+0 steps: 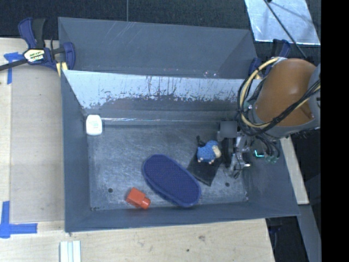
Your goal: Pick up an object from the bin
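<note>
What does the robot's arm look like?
It has a big round orange-brown cover, like a ball. Yellow and black cables loop around it. At its end is a small dark metal pincer with a tiny green light.

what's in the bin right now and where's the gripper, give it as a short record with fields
bin: grey metal bin, few loose things, no heap
gripper: gripper low at the bin's right end, reaching in from the right
nearest things: small blue figure at the back edge of a black flat piece, just left of the gripper
centre front: dark blue oval pad, lying flat
front left: small orange block
back left: small white block against the back wall
</note>
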`<state>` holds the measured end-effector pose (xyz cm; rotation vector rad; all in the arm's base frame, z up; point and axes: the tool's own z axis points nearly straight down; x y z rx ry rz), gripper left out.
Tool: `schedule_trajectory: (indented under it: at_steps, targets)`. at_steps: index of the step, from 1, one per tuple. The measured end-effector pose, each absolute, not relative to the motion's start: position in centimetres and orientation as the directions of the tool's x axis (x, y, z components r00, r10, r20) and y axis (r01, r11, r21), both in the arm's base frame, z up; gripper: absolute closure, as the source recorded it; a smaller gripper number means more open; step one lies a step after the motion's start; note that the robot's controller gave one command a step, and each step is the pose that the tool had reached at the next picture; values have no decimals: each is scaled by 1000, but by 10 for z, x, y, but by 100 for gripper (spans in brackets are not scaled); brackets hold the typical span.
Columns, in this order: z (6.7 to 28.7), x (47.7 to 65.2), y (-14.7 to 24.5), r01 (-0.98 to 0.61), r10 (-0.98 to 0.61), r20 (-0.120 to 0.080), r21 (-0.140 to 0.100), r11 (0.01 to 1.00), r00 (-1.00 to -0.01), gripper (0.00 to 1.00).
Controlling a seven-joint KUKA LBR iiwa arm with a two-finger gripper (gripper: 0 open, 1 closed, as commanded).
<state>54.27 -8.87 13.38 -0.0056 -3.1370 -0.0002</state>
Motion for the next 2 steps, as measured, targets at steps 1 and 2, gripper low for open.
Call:
schedule_trajectory:
  at_steps: [1, 2]
  targets:
    - [67, 567, -74, -140, -140, 2, 1, 990, -990, 0]
    - [71, 568, -75, -141, -141, -3, -2, 990, -990, 100]
